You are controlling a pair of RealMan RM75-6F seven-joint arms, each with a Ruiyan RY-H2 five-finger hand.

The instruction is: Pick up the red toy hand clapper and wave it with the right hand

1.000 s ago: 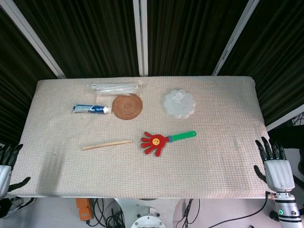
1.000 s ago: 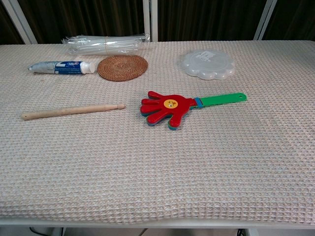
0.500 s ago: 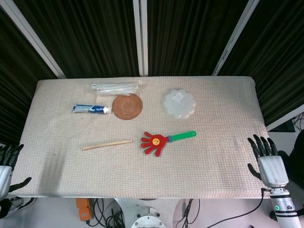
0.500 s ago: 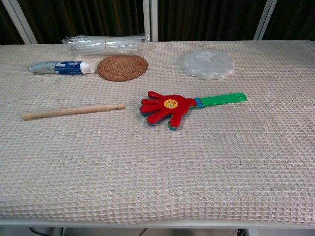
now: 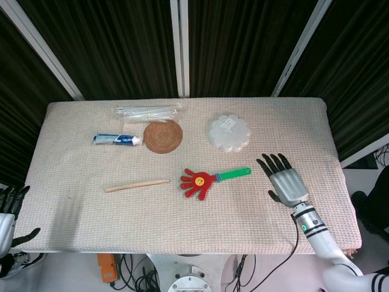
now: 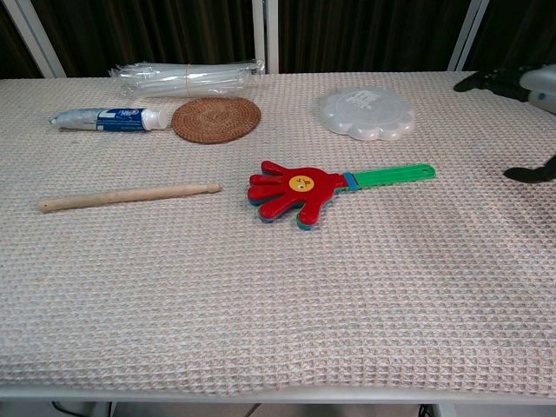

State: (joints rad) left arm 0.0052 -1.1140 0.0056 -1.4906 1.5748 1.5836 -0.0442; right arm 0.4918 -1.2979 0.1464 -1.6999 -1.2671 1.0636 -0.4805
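The red toy hand clapper (image 5: 199,182) (image 6: 294,191) lies flat near the table's middle, its green handle (image 5: 234,174) (image 6: 388,176) pointing right. My right hand (image 5: 284,180) (image 6: 524,102) hovers over the table to the right of the handle tip, fingers spread, holding nothing; only its edge shows in the chest view. My left hand (image 5: 8,213) hangs off the table's front left corner, fingers apart and empty.
A wooden stick (image 5: 137,185) lies left of the clapper. Behind are a toothpaste tube (image 5: 117,140), a woven coaster (image 5: 163,136), a clear plastic bundle (image 5: 149,111) and a white scalloped lid (image 5: 230,132). The table edge (image 5: 333,146) is some way from my right hand.
My right hand has moved from off the table's right front corner in over the table, toward the clapper's handle. The left hand and all objects stayed put.
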